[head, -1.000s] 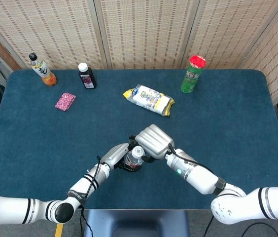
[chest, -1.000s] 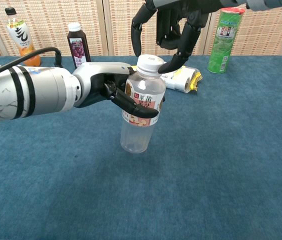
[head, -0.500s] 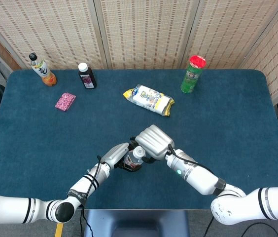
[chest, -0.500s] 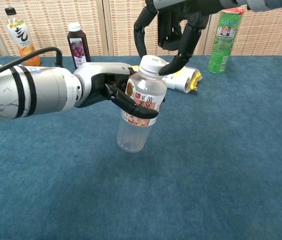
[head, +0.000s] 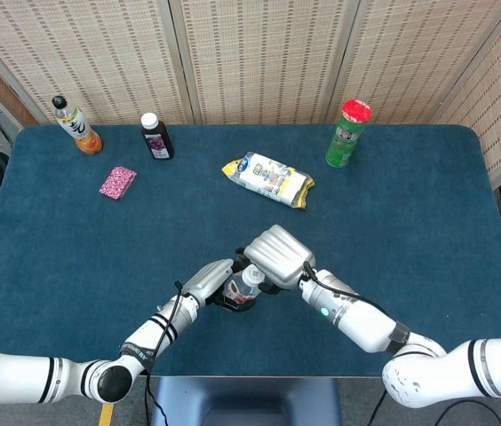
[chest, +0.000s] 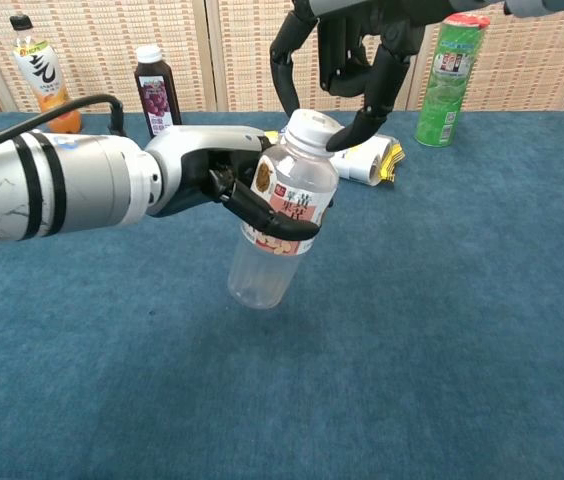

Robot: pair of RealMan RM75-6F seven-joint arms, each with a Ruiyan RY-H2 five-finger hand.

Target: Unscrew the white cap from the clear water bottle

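Observation:
The clear water bottle (chest: 276, 238) with a red-and-white label leans, its white cap (chest: 312, 127) tipped to the right and its base off the blue table (chest: 462, 330). My left hand (chest: 224, 187) grips it around the label from the left. My right hand (chest: 350, 45) hangs over the cap with its fingers spread; one fingertip (chest: 343, 139) touches the cap's right side, the others stay clear of it. In the head view the bottle (head: 243, 286) sits near the table's front edge between the left hand (head: 210, 280) and the right hand (head: 277, 254), which leaves most of the cap in view.
Along the back stand an orange drink bottle (head: 77, 126), a dark juice bottle (head: 155, 136) and a green can (head: 348, 133). A pink packet (head: 117, 182) and a white snack bag (head: 268, 177) lie on the table farther back.
The bottle has tipped further, its cap moving right and its base swinging left and off the table. My right hand has followed the cap slightly to the right.

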